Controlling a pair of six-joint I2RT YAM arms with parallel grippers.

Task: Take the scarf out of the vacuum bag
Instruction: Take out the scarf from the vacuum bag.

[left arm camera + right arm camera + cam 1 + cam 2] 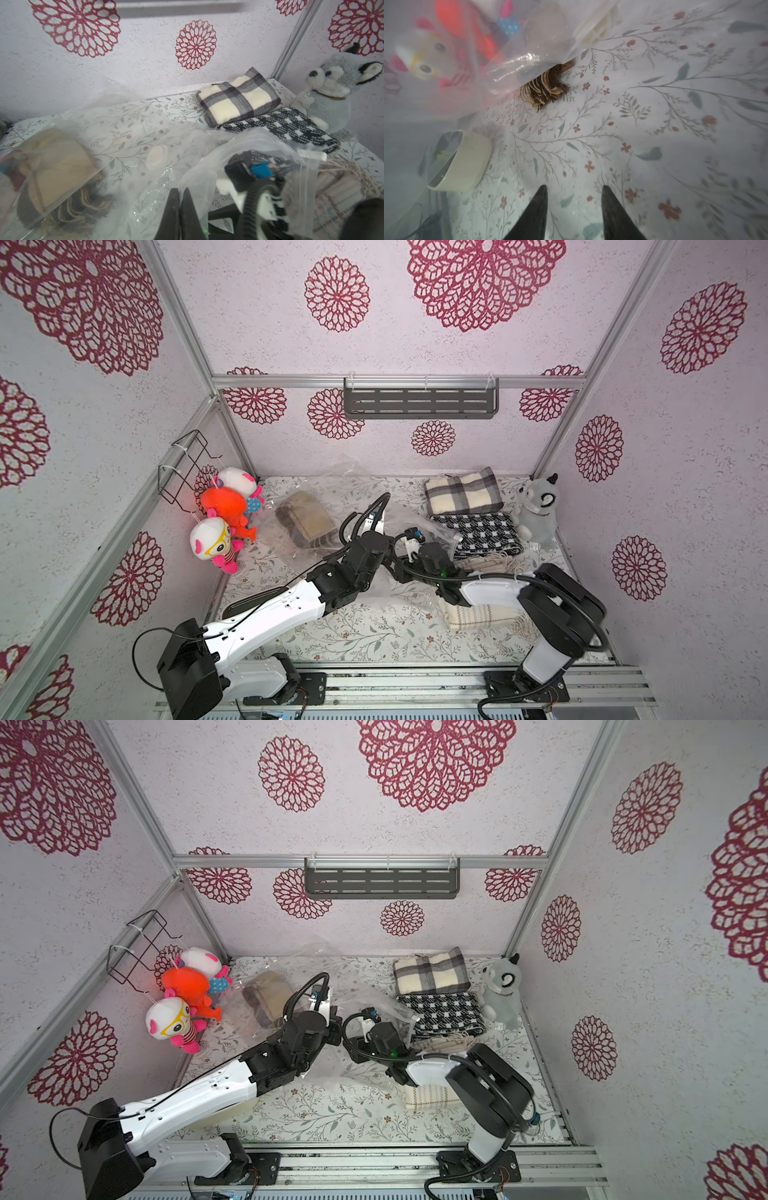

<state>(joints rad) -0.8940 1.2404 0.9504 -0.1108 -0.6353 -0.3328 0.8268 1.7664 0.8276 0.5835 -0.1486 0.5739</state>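
Observation:
The vacuum bag (286,549) lies crumpled across the middle of the table, its round white valve cap (156,156) on the upper sheet. A folded brown and tan scarf (305,522) sits inside the bag's left end in both top views (266,998). My left gripper (179,190) is shut on a raised fold of the bag's plastic near its open end. My right gripper (574,186) is inside the bag, open, with nothing between its fingers. The scarf's fringe (546,89) lies ahead of it, partly under a plastic fold.
A cream and grey plaid scarf (461,491) and a black and white one (478,533) lie at the back right beside a grey plush animal (536,510). A cream scarf (478,616) lies under the right arm. Plush toys (224,510) hang at the left wall.

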